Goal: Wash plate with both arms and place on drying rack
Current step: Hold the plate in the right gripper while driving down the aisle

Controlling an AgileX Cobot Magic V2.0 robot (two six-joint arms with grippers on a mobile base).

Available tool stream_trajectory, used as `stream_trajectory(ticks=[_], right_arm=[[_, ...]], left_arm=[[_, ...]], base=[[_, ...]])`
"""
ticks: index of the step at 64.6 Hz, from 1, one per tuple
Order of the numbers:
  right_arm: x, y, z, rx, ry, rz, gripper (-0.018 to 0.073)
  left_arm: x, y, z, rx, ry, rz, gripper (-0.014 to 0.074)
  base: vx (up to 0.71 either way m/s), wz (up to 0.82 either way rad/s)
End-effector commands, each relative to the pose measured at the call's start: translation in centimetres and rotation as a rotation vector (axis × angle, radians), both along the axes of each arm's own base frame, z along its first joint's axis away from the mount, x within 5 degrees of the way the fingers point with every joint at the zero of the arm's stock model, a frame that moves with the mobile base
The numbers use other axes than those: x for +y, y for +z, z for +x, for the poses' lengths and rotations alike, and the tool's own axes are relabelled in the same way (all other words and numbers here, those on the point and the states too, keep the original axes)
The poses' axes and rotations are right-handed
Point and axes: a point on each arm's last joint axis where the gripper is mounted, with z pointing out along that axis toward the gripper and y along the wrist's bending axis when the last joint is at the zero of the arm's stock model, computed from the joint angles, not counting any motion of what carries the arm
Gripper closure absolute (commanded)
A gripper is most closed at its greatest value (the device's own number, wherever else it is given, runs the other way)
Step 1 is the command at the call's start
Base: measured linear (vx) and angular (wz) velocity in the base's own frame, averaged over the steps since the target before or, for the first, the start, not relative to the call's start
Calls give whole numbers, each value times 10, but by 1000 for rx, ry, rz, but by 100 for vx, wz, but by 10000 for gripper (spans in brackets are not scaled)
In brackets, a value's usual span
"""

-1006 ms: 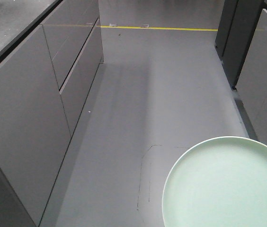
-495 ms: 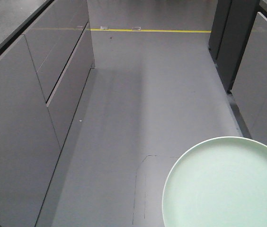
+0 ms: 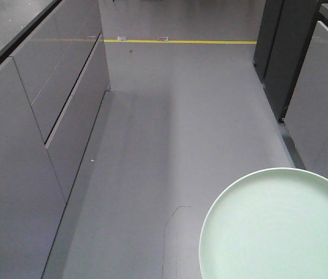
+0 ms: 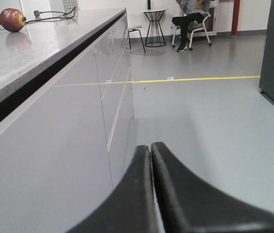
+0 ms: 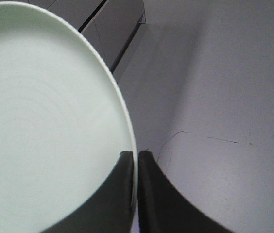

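The pale mint-green plate (image 3: 277, 226) fills the lower right of the front view, held above the grey floor. It also covers the left half of the right wrist view as plate (image 5: 44, 116). My right gripper (image 5: 136, 158) is shut on the plate's rim, one black finger on each face. In the left wrist view my left gripper (image 4: 150, 148) is shut with nothing between its black fingers, pointing along the aisle beside the cabinets. The drying rack is out of view.
Grey cabinet fronts (image 3: 42, 116) line the left of the aisle under a speckled counter (image 4: 35, 46) holding a red fruit (image 4: 11, 19). Dark tall units (image 3: 283, 52) stand at the right. A yellow floor line (image 3: 181, 41) crosses ahead. A seated person (image 4: 190, 19) is far off.
The left cabinets and yellow line have slid left and down in the front view, so the base has shifted. The plate keeps the same place in the frame.
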Motion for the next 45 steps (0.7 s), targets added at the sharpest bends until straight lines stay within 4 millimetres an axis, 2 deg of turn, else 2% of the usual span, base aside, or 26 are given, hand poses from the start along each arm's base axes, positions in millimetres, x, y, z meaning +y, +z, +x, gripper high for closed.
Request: stream_trajectory(ticks=[1, 45], right_arm=[[0, 13, 4, -86, -19, 32, 561], [0, 13, 4, -86, -19, 32, 561]], left_arm=[[-1, 18, -2, -123, -5, -3, 603], [-1, 18, -2, -123, -5, -3, 603]], base=[[23, 1], [24, 0]])
